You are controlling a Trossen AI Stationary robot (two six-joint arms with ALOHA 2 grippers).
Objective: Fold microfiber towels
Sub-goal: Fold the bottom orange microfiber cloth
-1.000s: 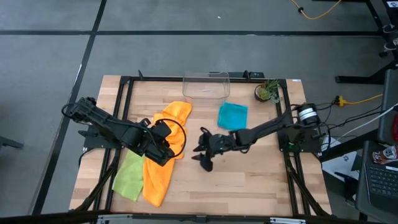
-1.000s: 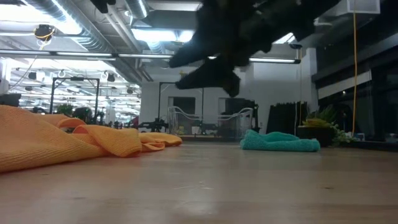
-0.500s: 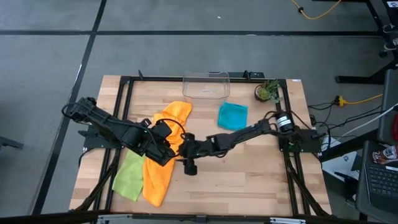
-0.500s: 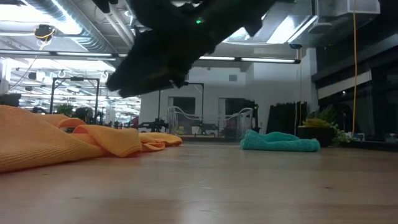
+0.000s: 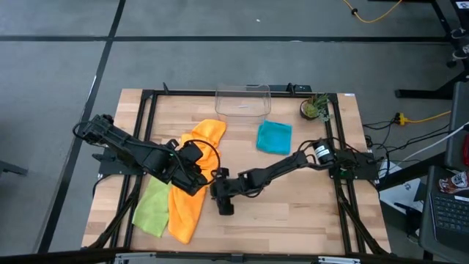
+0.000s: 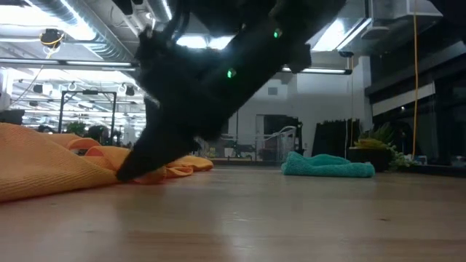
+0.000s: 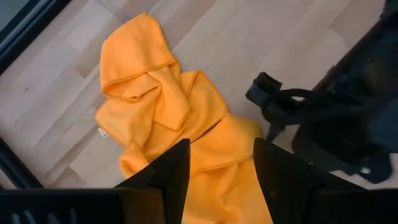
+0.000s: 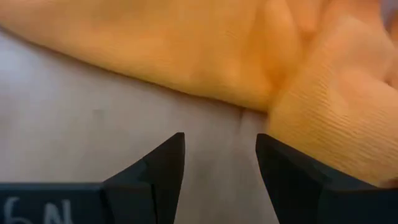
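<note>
From overhead I count three towel colours on the table (image 5: pixel 293 213): an orange towel (image 5: pixel 192 183) sprawled left of centre, running from the upper middle down toward the lower left; one lime green towel (image 5: pixel 152 209) just left of its lower end, touching it; and one teal towel (image 5: pixel 274 136) folded up right of centre, well apart from the others. The orange mass may be two cloths bunched together, but I cannot tell them apart here. One clear bin (image 5: pixel 242 100) sits at the top edge, with one small potted plant (image 5: pixel 315 108) in the upper right.

My left gripper (image 5: pixel 196 176) hangs over the middle of the orange towel; in its wrist view the fingers (image 7: pixel 171 171) stand apart with cloth showing between them, gripping nothing. My right gripper (image 5: pixel 218 192) reaches in from the right to the orange towel's right edge, low by the wood; its fingers (image 8: pixel 165 165) are spread, bare table between them and orange folds just beyond.
</note>
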